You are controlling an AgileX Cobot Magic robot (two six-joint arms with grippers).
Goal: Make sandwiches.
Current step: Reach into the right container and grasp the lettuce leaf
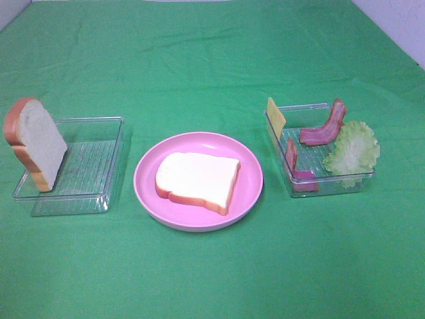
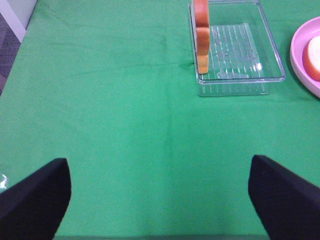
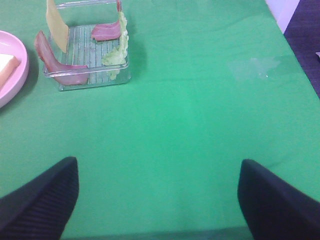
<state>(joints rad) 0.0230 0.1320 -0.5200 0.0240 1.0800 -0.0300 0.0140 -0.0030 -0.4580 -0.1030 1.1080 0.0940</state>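
One white bread slice [image 1: 198, 181] with orange-brown crust lies flat on the round pink plate [image 1: 147, 191] at the table's middle. A second bread slice [image 1: 38, 142] leans upright against the left wall of the clear left tray [image 1: 99, 199]; it also shows in the left wrist view as bread [image 2: 201, 33]. The right tray [image 1: 300, 189] holds a yellow cheese square [image 1: 275, 114], two bacon strips [image 1: 324, 129] and a lettuce leaf [image 1: 352, 149]. My left gripper [image 2: 160, 200] and right gripper [image 3: 157, 200] are open over bare cloth, well short of the trays. Neither arm appears in the high view.
A green cloth [image 1: 212, 53] covers the whole table. In the right wrist view the tray [image 3: 92, 80] with cheese [image 3: 57, 24], bacon [image 3: 50, 57] and lettuce [image 3: 117, 47] sits far ahead, the plate's rim [image 3: 12, 85] beside it. The table's edge [image 3: 285, 25] shows far off in the upper right corner of that view.
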